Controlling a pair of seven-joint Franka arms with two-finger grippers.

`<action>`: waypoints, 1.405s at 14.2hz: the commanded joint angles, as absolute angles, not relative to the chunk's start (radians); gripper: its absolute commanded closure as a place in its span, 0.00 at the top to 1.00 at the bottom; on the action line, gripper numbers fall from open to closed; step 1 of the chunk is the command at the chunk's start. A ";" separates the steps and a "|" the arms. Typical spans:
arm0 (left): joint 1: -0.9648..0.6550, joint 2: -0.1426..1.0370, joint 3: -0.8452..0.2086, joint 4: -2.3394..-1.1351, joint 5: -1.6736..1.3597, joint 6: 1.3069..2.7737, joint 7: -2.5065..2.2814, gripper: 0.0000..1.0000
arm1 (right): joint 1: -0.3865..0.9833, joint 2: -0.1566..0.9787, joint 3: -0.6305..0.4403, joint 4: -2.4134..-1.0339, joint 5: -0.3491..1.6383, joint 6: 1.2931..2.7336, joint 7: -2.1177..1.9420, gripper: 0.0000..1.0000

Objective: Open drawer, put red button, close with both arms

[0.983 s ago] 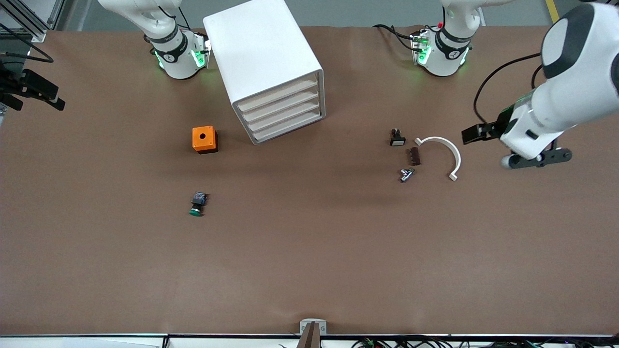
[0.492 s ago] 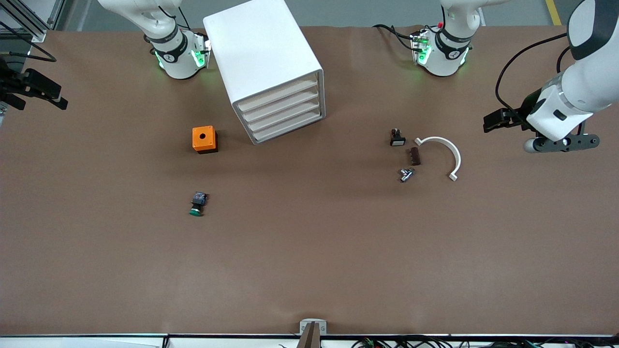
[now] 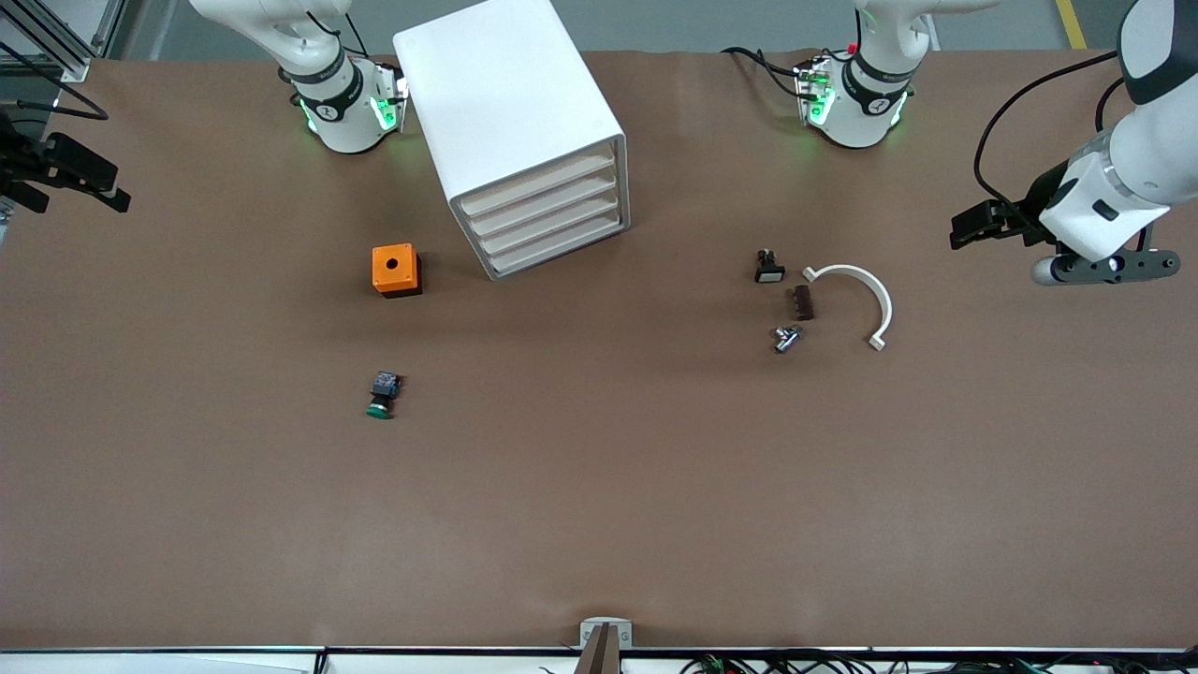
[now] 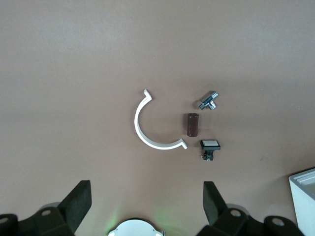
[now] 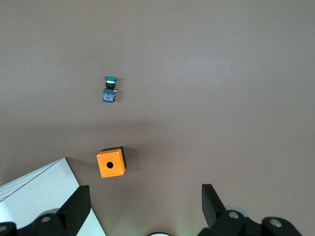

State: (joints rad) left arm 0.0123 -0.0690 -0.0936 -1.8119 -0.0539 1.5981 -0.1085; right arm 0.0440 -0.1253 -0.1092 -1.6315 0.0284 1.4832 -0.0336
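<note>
The left wrist view shows the left tool [image 4: 145,211] gaping, empty; right tool [image 5: 142,211] likewise. Since earlier, the left arm [image 3: 1114,201] swung away from the cabinet [image 3: 519,131].

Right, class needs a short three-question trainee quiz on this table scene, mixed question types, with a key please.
1. True or false: one drawer of the white cabinet stands pulled out.
2. The push-button lying nearer to the front camera than the orange box has a cap of which colour? A red, B green, C yellow.
3. Fill in: the left gripper, over the table toward the left arm's end, and the right gripper, over the right arm's end, are both ____ and hold nothing.
Key: 1 false; 2 B; 3 open.
</note>
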 commanded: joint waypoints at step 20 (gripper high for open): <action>0.021 -0.092 -0.091 -1.644 -0.028 1.554 -0.094 1.00 | 0.048 -0.140 -0.109 -1.632 0.023 1.473 -0.043 1.00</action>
